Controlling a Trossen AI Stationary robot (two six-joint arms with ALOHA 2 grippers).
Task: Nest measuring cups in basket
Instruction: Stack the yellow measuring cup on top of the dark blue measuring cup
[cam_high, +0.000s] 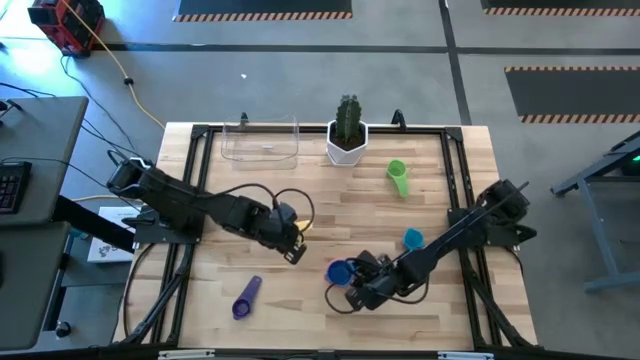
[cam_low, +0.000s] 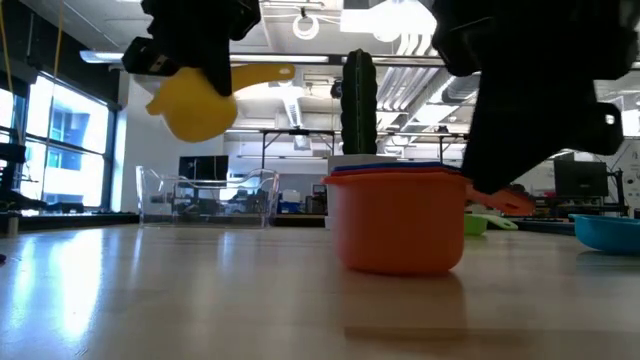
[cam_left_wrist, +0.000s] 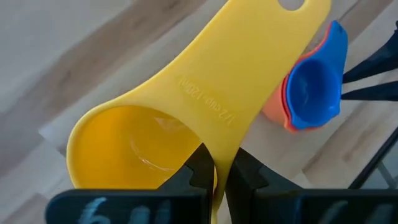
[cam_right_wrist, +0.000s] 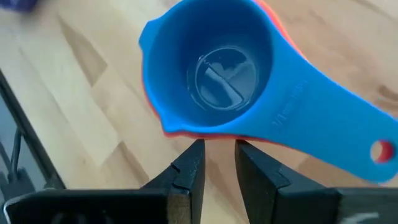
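Note:
My left gripper (cam_high: 292, 243) is left of the table's middle, shut on a yellow measuring cup (cam_low: 195, 105) that it holds up in the air. A blue cup (cam_right_wrist: 217, 68) is nested in red and orange cups, and this stack (cam_low: 395, 225) stands on the table near the front middle. My right gripper (cam_right_wrist: 219, 155) is right beside the stack's rim, its fingers a little apart with bare wood showing between them. The clear basket (cam_high: 260, 140) stands at the far edge. A green cup (cam_high: 398, 177), a teal cup (cam_high: 413, 239) and a purple cup (cam_high: 247, 297) lie loose on the table. My left gripper pinches the yellow cup's wall where the handle joins the bowl (cam_left_wrist: 214, 158), one finger inside the bowl and one outside. The fingers slant down from above. The cup is lifted clear and tilted, its handle (cam_low: 265, 72) sticking out sideways. Whether my right gripper touches the stack, I cannot tell.
A white pot with a green cactus (cam_high: 347, 135) stands next to the basket at the far edge. The black frame rails (cam_high: 190, 200) run along the table's sides. Bare wood lies between the basket and the stack.

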